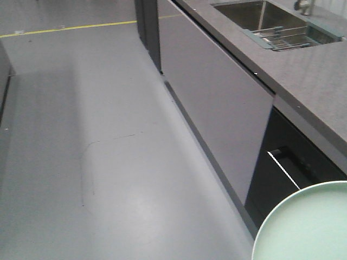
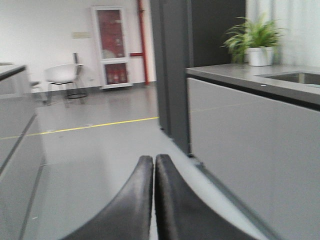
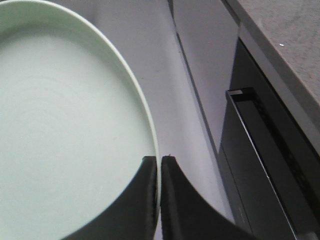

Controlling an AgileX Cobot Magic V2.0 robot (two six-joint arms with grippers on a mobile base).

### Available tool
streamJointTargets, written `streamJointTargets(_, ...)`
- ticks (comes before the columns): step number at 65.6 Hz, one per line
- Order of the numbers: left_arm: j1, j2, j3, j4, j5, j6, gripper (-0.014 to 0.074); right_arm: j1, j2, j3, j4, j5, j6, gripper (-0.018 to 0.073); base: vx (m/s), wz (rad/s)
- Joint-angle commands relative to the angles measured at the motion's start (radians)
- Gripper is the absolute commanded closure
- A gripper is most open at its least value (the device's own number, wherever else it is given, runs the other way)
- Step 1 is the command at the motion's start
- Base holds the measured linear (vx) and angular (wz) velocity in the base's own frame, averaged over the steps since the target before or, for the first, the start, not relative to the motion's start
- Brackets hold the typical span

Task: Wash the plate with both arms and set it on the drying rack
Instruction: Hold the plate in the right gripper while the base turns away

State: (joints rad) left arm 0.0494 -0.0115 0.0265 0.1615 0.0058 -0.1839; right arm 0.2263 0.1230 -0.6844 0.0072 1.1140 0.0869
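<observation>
The pale mint-green plate (image 3: 65, 125) fills the left of the right wrist view, held above the grey floor. My right gripper (image 3: 159, 161) is shut on its rim, one finger inside the rim and one outside. The same plate (image 1: 309, 227) shows at the bottom right corner of the front view. My left gripper (image 2: 154, 159) is shut with nothing between its fingers, out over the floor beside the cabinet front. The drying rack (image 1: 282, 35) of steel rods with grey-green ends lies across the sink at the far right of the counter.
A grey counter (image 1: 309, 81) runs along the right with a steel sink basin (image 1: 255, 15). Below it are pale cabinet doors (image 1: 217, 103) and a dark appliance front with a bar handle (image 1: 282, 168). A potted plant (image 2: 257, 42) stands on the counter. A white chair (image 2: 62, 75) stands far back.
</observation>
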Motion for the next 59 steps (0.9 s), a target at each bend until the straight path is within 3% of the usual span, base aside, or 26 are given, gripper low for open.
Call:
streamJointTargets(1, -0.005, -0.015, 0.020, -0.009, -0.070, -0.005, 0.0601, -0.004, 0.023, -0.022, -0.007, -0.071, -0.001, 0.0564, 0.07, 0.66)
streamJointTargets(32, -0.005, -0.015, 0.020, -0.009, -0.070, -0.005, 0.0601, -0.004, 0.023, -0.022, -0.007, -0.071, -0.001, 0.0564, 0.11, 0.69)
streamJointTargets(59, -0.005, -0.015, 0.020, -0.009, -0.070, -0.005, 0.0601, -0.004, 0.023, -0.022, -0.007, -0.071, -0.001, 0.0564, 0.17, 0.47)
